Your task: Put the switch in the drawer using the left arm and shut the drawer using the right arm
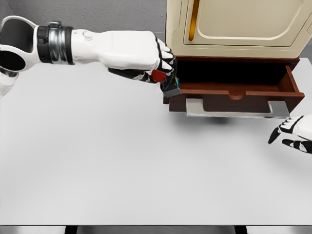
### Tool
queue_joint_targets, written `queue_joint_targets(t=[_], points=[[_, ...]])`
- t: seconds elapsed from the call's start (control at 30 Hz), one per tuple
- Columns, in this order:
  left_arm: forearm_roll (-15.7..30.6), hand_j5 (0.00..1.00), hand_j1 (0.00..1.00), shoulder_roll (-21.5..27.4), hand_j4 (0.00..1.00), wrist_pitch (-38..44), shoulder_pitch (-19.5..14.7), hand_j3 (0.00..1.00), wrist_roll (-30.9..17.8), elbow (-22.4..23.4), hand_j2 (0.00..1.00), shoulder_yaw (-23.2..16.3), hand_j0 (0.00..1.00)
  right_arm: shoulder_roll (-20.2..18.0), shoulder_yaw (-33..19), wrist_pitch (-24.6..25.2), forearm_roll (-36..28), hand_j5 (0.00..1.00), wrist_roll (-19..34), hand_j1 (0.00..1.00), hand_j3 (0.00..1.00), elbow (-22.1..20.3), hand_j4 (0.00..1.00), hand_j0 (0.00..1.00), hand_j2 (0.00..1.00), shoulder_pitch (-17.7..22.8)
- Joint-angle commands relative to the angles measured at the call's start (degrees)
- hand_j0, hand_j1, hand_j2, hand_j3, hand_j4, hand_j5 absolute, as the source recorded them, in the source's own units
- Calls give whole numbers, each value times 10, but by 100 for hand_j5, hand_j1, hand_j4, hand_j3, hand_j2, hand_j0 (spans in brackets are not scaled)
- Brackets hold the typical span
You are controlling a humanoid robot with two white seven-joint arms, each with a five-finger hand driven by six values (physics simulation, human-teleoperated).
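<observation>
The switch (165, 80) is sitting in the left hand (146, 61), whose fingers are curling tightly around it, at the left end of the drawer (234, 90) near the bench's (122, 161) far edge. It is not yet lying inside, so dropping it in is still pending. The drawer is standing open beneath the cabinet (234, 24). The right hand (292, 132) is waiting by the bench's right edge, fingers loosely spread and holding nothing; closing remains.
</observation>
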Motion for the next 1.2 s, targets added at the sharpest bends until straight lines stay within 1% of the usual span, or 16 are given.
queue_joint_targets(t=[0.0, 0.13, 0.2, 0.27, 0.37, 0.43, 0.47, 0.53, 0.63, 0.67, 0.7, 0.8, 0.93, 1.03, 1.13, 1.17], points=[[5, 39, 39, -19, 39, 2, -1, 39, 1, 6, 39, 2, 39, -3, 16, 3, -17, 52, -3, 52, 52, -2, 52, 52, 52, 0], [5, 39, 39, -31, 39, 2, -14, 39, 1, 24, 39, 3, 39, -4, 18, 3, -17, 52, -3, 52, 52, -2, 52, 52, 52, -1], [5, 39, 39, -57, 39, 2, -19, 39, 1, 61, 39, 2, 39, -4, 18, 3, -17, 52, -3, 52, 52, -2, 52, 52, 52, 2], [5, 39, 39, -72, 39, 2, -21, 39, 1, 82, 39, 2, 39, -4, 18, 3, -17, 52, -3, 52, 52, -2, 52, 52, 52, 2], [4, 39, 39, -103, 39, 2, -24, 39, 1, 123, 39, 2, 39, -4, 18, 3, -17, 52, -3, 52, 52, -2, 52, 52, 52, 2], [0, 39, 39, -151, 39, 2, -24, 39, -3, 158, 39, 1, 39, -4, 18, 3, -17, 52, -3, 52, 52, -2, 52, 52, 52, 4], [1, 39, 39, -161, 39, 2, -24, 39, -3, 170, 39, 0, 39, -4, 18, 3, -17, 52, -3, 52, 52, -2, 52, 52, 52, 4], [1, 39, 39, -174, 39, 2, -36, 39, -3, 182, 39, 0, 39, -4, 18, 3, -17, 52, -3, 52, 52, -2, 52, 52, 52, 4], [-1, 39, 39, -196, 39, 2, -40, 39, -3, 182, 39, 0, 39, -4, 18, 3, -17, 52, -3, 52, 52, -2, 52, 52, 52, 4], [-4, 40, 40, -208, 40, 2, -40, 40, -3, 197, 40, -2, 40, -4, 18, 3, -17, 52, -3, 52, 52, -2, 52, 52, 52, 4], [-5, 40, 40, -232, 40, 2, -39, 40, -5, 229, 40, -4, 40, -4, 18, 3, -17, 52, -3, 52, 52, -2, 52, 52, 52, 4], [-26, 41, 41, -267, 41, 2, -39, 41, -5, 259, 41, -5, 41, -4, 18, 3, -17, 52, -3, 52, 52, -2, 52, 52, 52, 4], [-25, 42, 42, -273, 42, 2, -40, 42, -5, 262, 42, -4, 42, -4, 18, 3, -17, 52, -3, 52, 52, -2, 52, 52, 52, 4], [-26, 43, 43, -280, 43, 2, -40, 43, -5, 277, 43, -3, 43, -5, 18, 3, -17, 52, -3, 52, 52, -2, 52, 52, 52, 3], [-24, 47, 47, -279, 47, 2, -40, 47, -5, 278, 47, -2, 47, -5, 18, 3, -17, 52, -3, 52, 52, -2, 52, 52, 52, 3], [-24, 52, 52, -279, 52, 2, -40, 52, -5, 277, 52, -1, 52, -5, 18, 3, -17, 52, -3, 52, 52, -2, 52, 52, 52, 3]])
